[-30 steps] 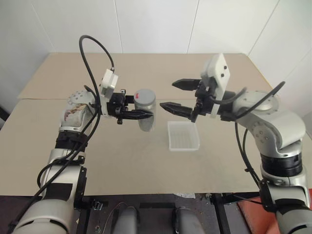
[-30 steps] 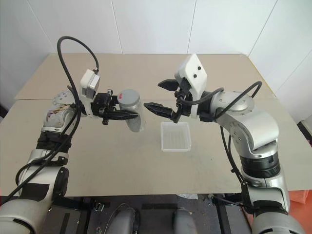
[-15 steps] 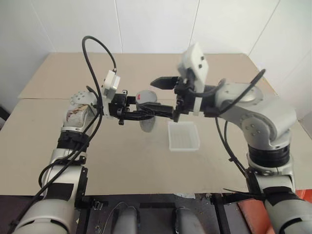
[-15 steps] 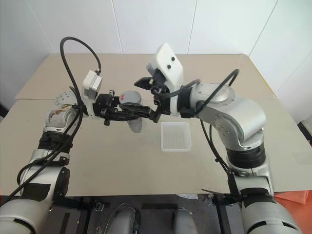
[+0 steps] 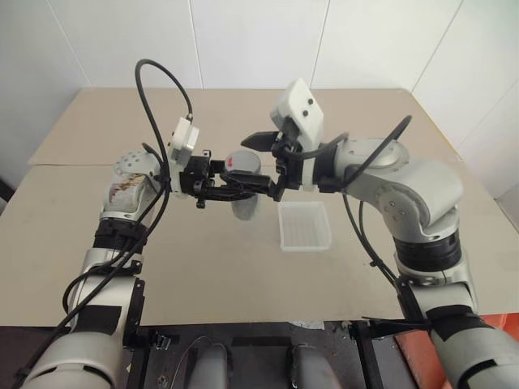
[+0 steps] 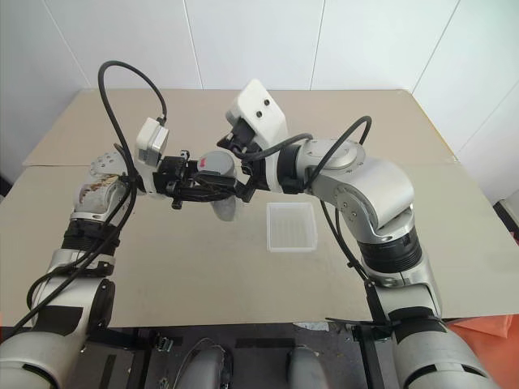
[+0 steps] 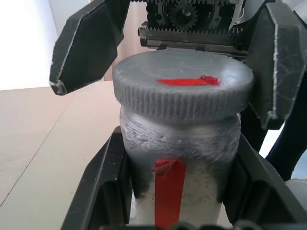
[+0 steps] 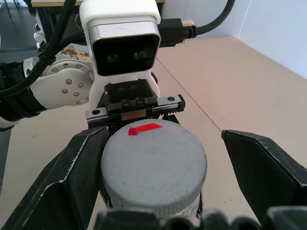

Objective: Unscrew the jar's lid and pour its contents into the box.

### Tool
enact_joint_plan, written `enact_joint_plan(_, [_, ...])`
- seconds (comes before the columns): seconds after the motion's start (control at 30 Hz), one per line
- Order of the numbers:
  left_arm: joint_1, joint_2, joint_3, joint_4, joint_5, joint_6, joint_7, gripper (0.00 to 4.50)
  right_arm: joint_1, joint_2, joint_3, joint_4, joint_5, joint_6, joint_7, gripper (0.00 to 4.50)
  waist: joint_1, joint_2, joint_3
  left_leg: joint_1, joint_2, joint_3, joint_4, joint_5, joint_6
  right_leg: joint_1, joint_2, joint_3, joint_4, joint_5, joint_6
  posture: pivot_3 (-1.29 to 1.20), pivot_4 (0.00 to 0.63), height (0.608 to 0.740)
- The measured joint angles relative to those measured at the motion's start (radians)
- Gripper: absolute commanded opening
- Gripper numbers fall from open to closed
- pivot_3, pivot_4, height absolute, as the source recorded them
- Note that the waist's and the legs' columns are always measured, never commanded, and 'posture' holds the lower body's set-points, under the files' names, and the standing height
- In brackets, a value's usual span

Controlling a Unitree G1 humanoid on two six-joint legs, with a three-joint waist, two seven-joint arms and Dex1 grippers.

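— What worries you, standing here?

— The right pincer (image 8: 158, 184) is spread wide around the lid (image 8: 153, 165), one finger on each side, neither clearly touching it. If it closes off-centre, I reckon it will nudge the jar (image 5: 243, 188) crooked in the other grip instead of turning the cap.

— And that other grip?

— The left pincer (image 7: 178, 184) is clamped on the jar's body just under the lid, holding it up above the worktop (image 5: 203, 267). It is a smooth, round jar, so a hard twist could spin the whole thing in those fingers.

— Where is the box (image 5: 305, 226)?

— Lying on the worktop below and to the robot's right of the jar, apart from it. If the lid came off with the jar tilted here, the contents might miss it.
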Motion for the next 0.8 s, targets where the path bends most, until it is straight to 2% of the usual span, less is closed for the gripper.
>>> enact_joint_plan(0.07, [0.001, 0.0, 0.0, -0.006, 0.0, 0.001, 0.004, 2.02, 0.0, 0.004, 0.0, 0.0, 0.001, 0.0, 0.001, 3.56, 0.0, 0.0, 0.0, 0.0, 0.0, 0.0, 0.0, 0.0, 0.0, 0.0, 0.0, 0.0, 0.0, 0.0, 0.0, 0.0, 0.15, 0.74])
enact_joint_plan(0.13, [0.001, 0.002, 0.001, -0.007, 0.0, 0.002, 0.009, 2.02, 0.0, 0.013, 0.0, -0.001, 0.006, 0.0, 0.002, 2.86, -0.001, 0.0, 0.0, 0.0, 0.0, 0.0, 0.0, 0.0, 0.0, 0.0, 0.0, 0.0, 0.0, 0.0, 0.0, 0.0, 0.15, 0.74])
enact_joint_plan(0.17, [0.001, 0.003, 0.001, -0.008, 0.0, 0.002, 0.009, 2.02, 0.0, 0.014, -0.001, 0.0, 0.007, 0.0, 0.001, 2.75, -0.001, 0.0, 0.0, 0.0, 0.0, 0.0, 0.0, 0.0, 0.0, 0.0, 0.0, 0.0, 0.0, 0.0, 0.0, 0.0, 0.15, 0.74])
enact_joint_plan(0.4, [0.002, 0.004, 0.0, -0.013, -0.001, 0.002, 0.012, 2.02, -0.011, 0.017, -0.024, 0.022, 0.045, 0.025, 0.0, 2.75, 0.0, 0.0, 0.0, 0.0, 0.0, 0.0, 0.0, 0.0, 0.0, 0.0, 0.0, 0.0, 0.0, 0.0, 0.0, 0.0, 0.15, 0.74])
enact_joint_plan(0.5, [0.019, 0.005, -0.005, -0.026, 0.0, 0.002, 0.007, 2.02, -0.049, 0.012, -0.118, 0.075, 0.084, 0.048, -0.011, 2.75, 0.0, 0.0, 0.0, 0.0, 0.0, 0.0, 0.0, 0.0, 0.0, 0.0, 0.0, 0.0, 0.0, 0.0, 0.0, 0.0, 0.15, 0.74])
enact_joint_plan(0.63, [0.06, 0.012, -0.012, -0.031, 0.0, 0.002, 0.003, 2.02, -0.071, -0.112, -0.261, 0.098, 0.09, 0.052, -0.023, 2.75, 0.009, 0.0, 0.0, -0.001, 0.0, 0.0, 0.0, 0.0, 0.0, 0.0, 0.0, -0.001, -0.001, 0.0, 0.0, 0.0, 0.15, 0.74])
enact_joint_plan(0.67, [0.059, 0.012, -0.012, -0.031, 0.0, 0.002, 0.005, 2.02, -0.046, -0.141, -0.275, 0.09, 0.082, 0.05, -0.024, 2.75, 0.01, 0.0, 0.0, -0.001, 0.0, 0.0, -0.001, 0.0, 0.0, 0.0, 0.0, -0.001, -0.002, 0.0, 0.0, 0.0, 0.15, 0.74])
enact_joint_plan(0.73, [0.059, 0.017, -0.007, -0.035, 0.0, 0.001, 0.017, 2.02, 0.104, -0.235, -0.295, 0.038, 0.04, 0.03, -0.03, 2.75, 0.015, 0.0, 0.0, -0.001, -0.001, 0.0, 0.0, 0.0, 0.0, 0.001, -0.001, -0.001, -0.002, 0.0, 0.0, 0.0, 0.15, 0.74])
enact_joint_plan(0.8, [0.059, 0.018, 0.0, -0.036, 0.0, 0.0, 0.032, 2.02, 0.224, -0.28, -0.297, 0.024, -0.009, 0.007, -0.047, 2.75, 0.013, 0.0, 0.0, -0.001, -0.001, 0.001, 0.0, 0.0, 0.0, 0.0, -0.002, 0.0, -0.002, 0.0, 0.0, 0.0, 0.15, 0.74])
